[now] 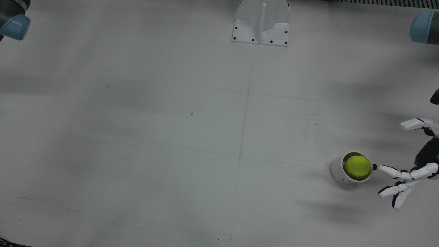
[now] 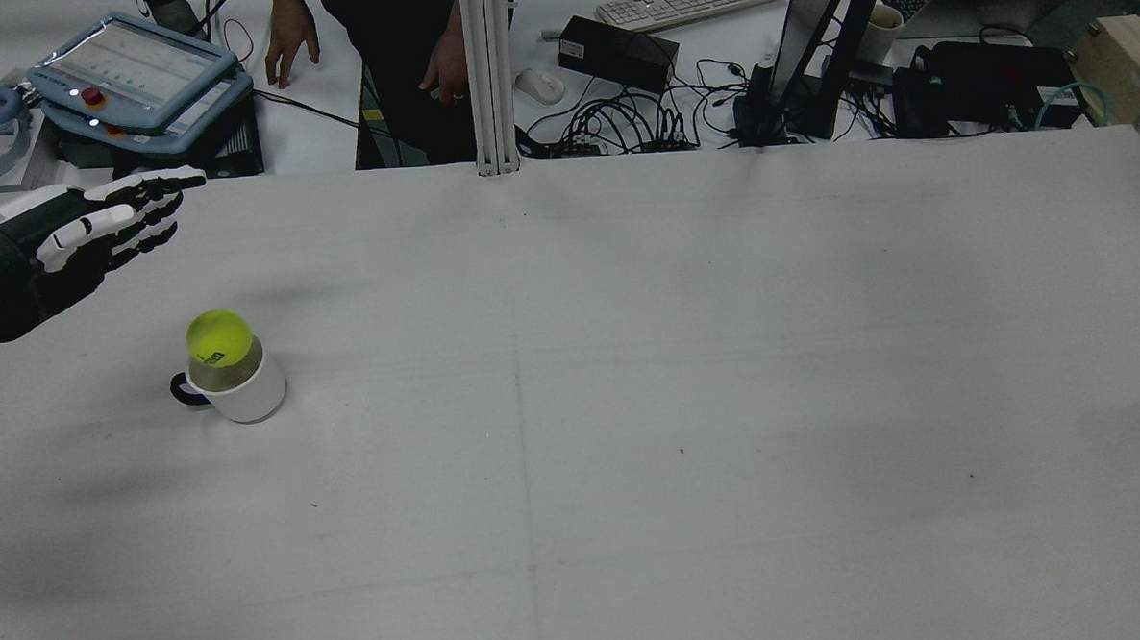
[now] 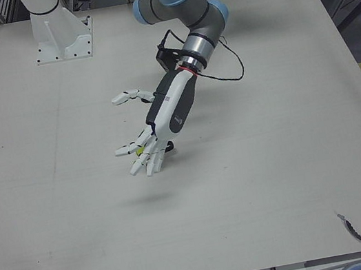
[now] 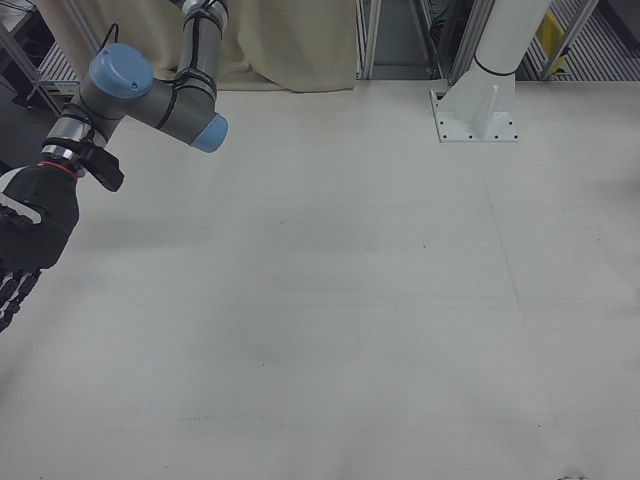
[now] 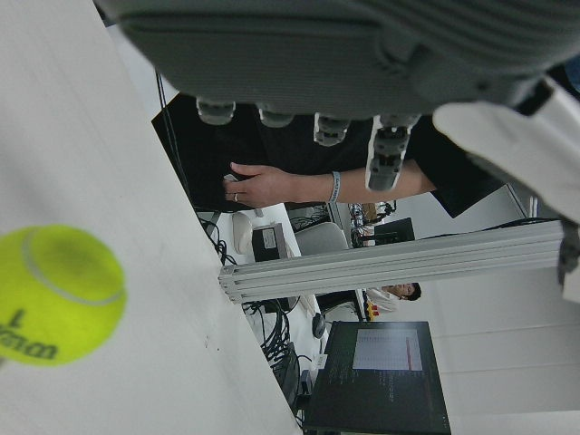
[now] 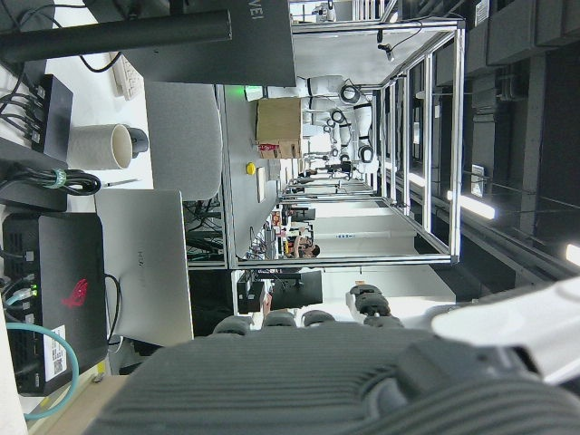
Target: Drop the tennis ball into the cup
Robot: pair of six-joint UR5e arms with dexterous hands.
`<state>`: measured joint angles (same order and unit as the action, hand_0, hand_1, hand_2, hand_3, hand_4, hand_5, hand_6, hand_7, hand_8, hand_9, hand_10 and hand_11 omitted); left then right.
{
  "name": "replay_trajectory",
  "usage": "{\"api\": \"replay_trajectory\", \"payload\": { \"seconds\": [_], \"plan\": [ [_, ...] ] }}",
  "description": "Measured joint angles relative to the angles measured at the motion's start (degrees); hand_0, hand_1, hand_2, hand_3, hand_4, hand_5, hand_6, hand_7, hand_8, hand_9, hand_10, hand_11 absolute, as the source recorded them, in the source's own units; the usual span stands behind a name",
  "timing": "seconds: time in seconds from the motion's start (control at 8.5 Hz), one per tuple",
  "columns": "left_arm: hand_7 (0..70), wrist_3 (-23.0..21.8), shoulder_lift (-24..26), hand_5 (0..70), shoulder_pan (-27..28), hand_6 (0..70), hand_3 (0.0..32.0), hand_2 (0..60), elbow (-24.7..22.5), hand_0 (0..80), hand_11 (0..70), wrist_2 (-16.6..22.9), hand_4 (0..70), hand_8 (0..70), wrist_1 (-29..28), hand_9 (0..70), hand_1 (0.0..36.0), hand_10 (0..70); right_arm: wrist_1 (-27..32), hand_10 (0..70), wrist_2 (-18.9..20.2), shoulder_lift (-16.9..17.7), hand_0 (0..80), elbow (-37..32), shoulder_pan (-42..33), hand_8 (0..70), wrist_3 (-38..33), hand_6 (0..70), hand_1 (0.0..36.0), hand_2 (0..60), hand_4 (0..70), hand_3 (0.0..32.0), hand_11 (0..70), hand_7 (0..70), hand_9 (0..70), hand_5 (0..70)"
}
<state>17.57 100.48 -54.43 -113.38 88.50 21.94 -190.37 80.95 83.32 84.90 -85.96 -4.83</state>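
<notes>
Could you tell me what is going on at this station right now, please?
The tennis ball is in the air just above the white cup, which stands upright on the table. The left hand is open, fingers spread, beside and above the cup, holding nothing. The right hand is off at the other side of the table, holding nothing in view. So the drop is still under way.

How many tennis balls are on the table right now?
1. The tennis ball is in the air just above the white cup, near the open left hand. No others visible.
</notes>
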Motion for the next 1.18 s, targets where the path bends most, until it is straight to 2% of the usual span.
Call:
{"api": "replay_trajectory", "payload": {
  "seconds": [0.12, 0.24, 0.35, 0.47, 0.59, 0.71, 0.82, 0.94, 1.06, 1.18],
  "plan": [
    [8.7, 0.1, 0.0, 9.9, 0.0, 0.0, 15.0, 13.9, 0.0, 10.1, 0.2, 0.0, 0.0, 0.0, -0.1, 0.3, 4.0, 0.0, 0.0, 0.0, 0.0, 0.0, 0.0, 0.0, 0.0, 0.0, 0.0, 0.0, 0.0, 0.0, 0.0, 0.0, 0.0, 0.0, 0.0, 0.0],
    [8.1, 0.1, -0.1, 19.8, 0.0, 0.0, 12.2, 15.1, 0.0, 14.5, 0.2, 0.0, 0.0, 0.0, -0.1, 0.2, 4.9, 0.0, 0.0, 0.0, 0.0, 0.0, 0.0, 0.0, 0.0, 0.0, 0.0, 0.0, 0.0, 0.0, 0.0, 0.0, 0.0, 0.0, 0.0, 0.0],
    [7.5, 0.1, -0.1, 31.6, 0.0, 7.9, 10.8, 17.6, 0.0, 17.2, 0.3, 0.0, 0.0, 1.4, -0.1, 0.2, 5.4, 0.0, 0.0, 0.0, 0.0, 0.0, 0.0, 0.0, 0.0, 0.0, 0.0, 0.0, 0.0, 0.0, 0.0, 0.0, 0.0, 0.0, 0.0, 0.0],
    [7.7, -0.1, -0.5, 12.1, -0.1, 8.1, 13.6, 22.0, 0.0, 23.8, 0.6, 0.0, 0.0, 1.5, -0.2, 0.2, 7.9, 0.0, 0.0, 0.0, 0.0, 0.0, 0.0, 0.0, 0.0, 0.0, 0.0, 0.0, 0.0, 0.0, 0.0, 0.0, 0.0, 0.0, 0.0, 0.0],
    [7.8, -0.4, -0.9, 13.1, -1.0, 8.2, 13.6, 32.0, 0.2, 33.4, 1.2, 0.0, 0.0, 1.5, -0.3, 0.3, 12.8, 0.1, 0.0, 0.0, 0.0, 0.0, 0.0, 0.0, 0.0, 0.0, 0.0, 0.0, 0.0, 0.0, 0.0, 0.0, 0.0, 0.0, 0.0, 0.0],
    [9.1, -0.4, -1.1, 2.3, -4.2, 0.1, 18.2, 47.5, 0.4, 40.6, 2.5, 0.0, 0.0, 0.0, 0.0, 0.4, 21.1, 0.6, 0.0, 0.0, 0.0, 0.0, 0.0, 0.0, 0.0, 0.0, 0.0, 0.0, 0.0, 0.0, 0.0, 0.0, 0.0, 0.0, 0.0, 0.0],
    [6.9, -0.2, -1.2, 36.4, -9.1, 8.9, 14.0, 60.0, 0.6, 52.1, 5.8, 0.1, 0.0, 1.5, 1.5, 0.1, 34.1, 1.8, 0.0, 0.0, 0.0, 0.0, 0.0, 0.0, 0.0, 0.0, 0.0, 0.0, 0.0, 0.0, 0.0, 0.0, 0.0, 0.0, 0.0, 0.0],
    [7.8, 0.3, -1.2, 48.5, -14.9, 2.3, 10.6, 60.0, 1.2, 80.0, 10.4, 0.2, 0.0, 0.0, 3.8, 0.1, 36.0, 3.4, 0.0, 0.0, 0.0, 0.0, 0.0, 0.0, 0.0, 0.0, 0.0, 0.0, 0.0, 0.0, 0.0, 0.0, 0.0, 0.0, 0.0, 0.0],
    [5.9, 0.5, -1.5, 70.0, -20.0, 1.7, 4.4, 60.0, 2.5, 67.5, 9.9, 0.3, 0.0, 0.0, 5.1, 0.0, 36.0, 3.0, 0.0, 0.0, 0.0, 0.0, 0.0, 0.0, 0.0, 0.0, 0.0, 0.0, 0.0, 0.0, 0.0, 0.0, 0.0, 0.0, 0.0, 0.0],
    [3.7, 0.4, -2.8, 48.7, -23.2, 10.5, 9.0, 60.0, 3.7, 66.6, 9.6, 0.4, 0.0, 1.5, 5.2, 0.0, 36.0, 2.8, 0.0, 0.0, 0.0, 0.0, 0.0, 0.0, 0.0, 0.0, 0.0, 0.0, 0.0, 0.0, 0.0, 0.0, 0.0, 0.0, 0.0, 0.0]
  ]
}}
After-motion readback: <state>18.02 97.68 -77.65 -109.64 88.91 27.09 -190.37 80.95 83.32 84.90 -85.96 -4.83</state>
